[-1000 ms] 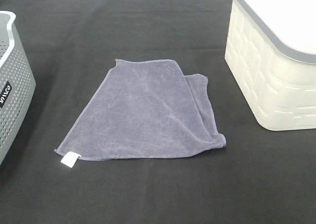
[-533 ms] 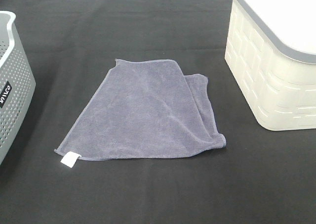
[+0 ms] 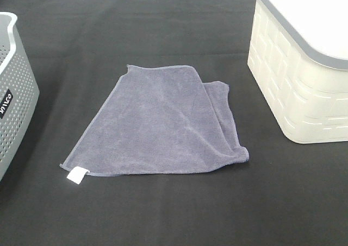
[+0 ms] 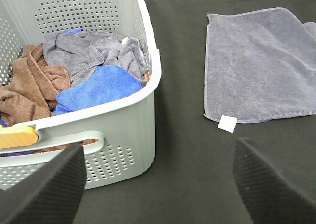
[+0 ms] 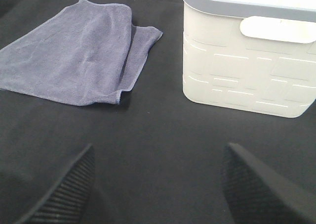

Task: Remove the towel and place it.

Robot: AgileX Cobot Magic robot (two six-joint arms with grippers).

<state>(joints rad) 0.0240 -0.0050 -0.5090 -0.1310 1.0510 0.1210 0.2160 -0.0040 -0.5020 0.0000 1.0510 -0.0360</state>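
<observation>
The grey-purple towel (image 3: 163, 121) lies spread on the black table, partly folded over along its right side, with its white tag (image 3: 77, 174) at the near left corner. It also shows in the left wrist view (image 4: 261, 61) and the right wrist view (image 5: 74, 56). Neither gripper shows in the exterior high view. My left gripper (image 4: 158, 184) is open and empty, near the grey basket, apart from the towel. My right gripper (image 5: 158, 184) is open and empty over bare table, between the towel and the white basket.
A grey perforated basket (image 3: 11, 94) stands at the left edge; in the left wrist view its rim (image 4: 148, 61) encloses brown, blue and grey cloths. A cream-white basket (image 3: 304, 83) with a grey rim stands at the back right, also in the right wrist view (image 5: 247, 66).
</observation>
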